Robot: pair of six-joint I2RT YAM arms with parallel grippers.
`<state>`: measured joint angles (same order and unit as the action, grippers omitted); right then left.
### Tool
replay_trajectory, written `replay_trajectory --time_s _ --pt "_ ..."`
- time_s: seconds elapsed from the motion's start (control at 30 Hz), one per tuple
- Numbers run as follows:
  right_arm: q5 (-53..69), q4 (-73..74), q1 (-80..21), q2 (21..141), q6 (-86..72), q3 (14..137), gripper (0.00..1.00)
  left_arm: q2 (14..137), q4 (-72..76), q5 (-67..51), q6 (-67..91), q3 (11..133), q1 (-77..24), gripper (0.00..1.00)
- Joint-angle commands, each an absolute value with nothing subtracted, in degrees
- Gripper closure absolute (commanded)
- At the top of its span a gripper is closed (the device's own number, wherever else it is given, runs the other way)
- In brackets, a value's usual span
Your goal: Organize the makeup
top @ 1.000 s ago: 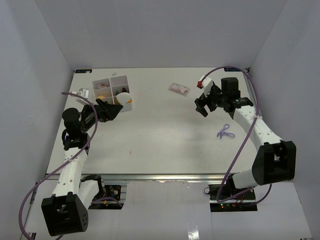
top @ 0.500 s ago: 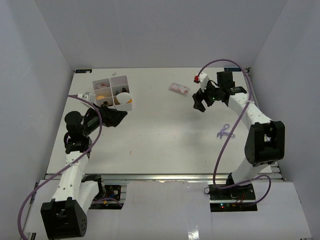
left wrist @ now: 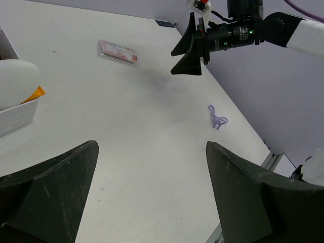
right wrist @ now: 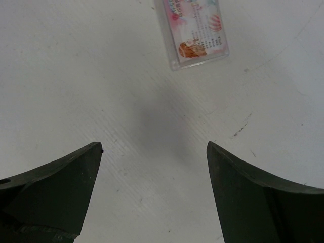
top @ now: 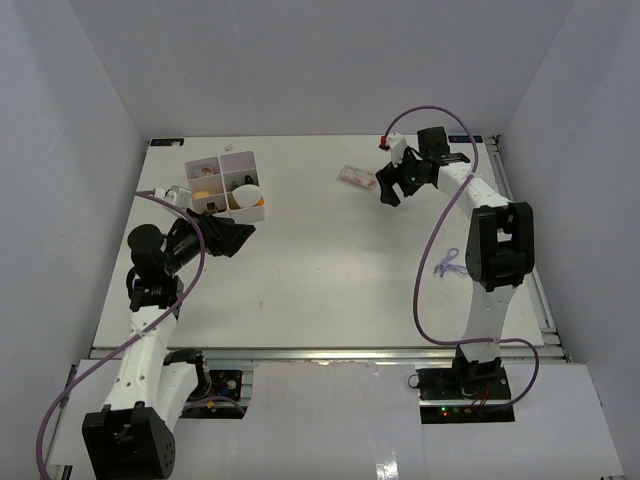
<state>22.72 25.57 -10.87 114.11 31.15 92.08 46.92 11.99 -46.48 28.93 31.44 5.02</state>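
Left gripper [top: 233, 236], jaws spread and empty, just in front of the white compartmented box [top: 240, 154]. Box contents are largely indistinct; one pale egg-shaped sponge [top: 247, 193] is discernible. Well to the right of the box lies the clear flat packet [top: 357, 177], its top cut off in the right wrist view. Right gripper [top: 388, 188], jaws spread, is now just beside the packet, having advanced from farther right a second earlier.

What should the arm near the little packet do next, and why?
Probably ease the right gripper forward over the clear packet and lower it: its jaws stand open, and the packet lies flat on the table just ahead.
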Motion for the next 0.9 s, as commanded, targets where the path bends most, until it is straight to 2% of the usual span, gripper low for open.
replay_trajectory --time_s 0.0,0.37,0.87 --pt "20.2 25.6 -10.7 117.7 28.8 97.8 0.10 45.2 11.4 -48.0 27.3 31.1 4.7 0.02" --pt "20.4 26.0 -10.6 122.5 27.5 102.4 0.10 45.3 11.4 -48.0 27.0 31.0 4.7 0.02" --pt "21.2 28.3 -11.7 135.2 22.9 119.0 0.10 44.7 9.9 -46.9 25.7 30.8 4.7 0.02"
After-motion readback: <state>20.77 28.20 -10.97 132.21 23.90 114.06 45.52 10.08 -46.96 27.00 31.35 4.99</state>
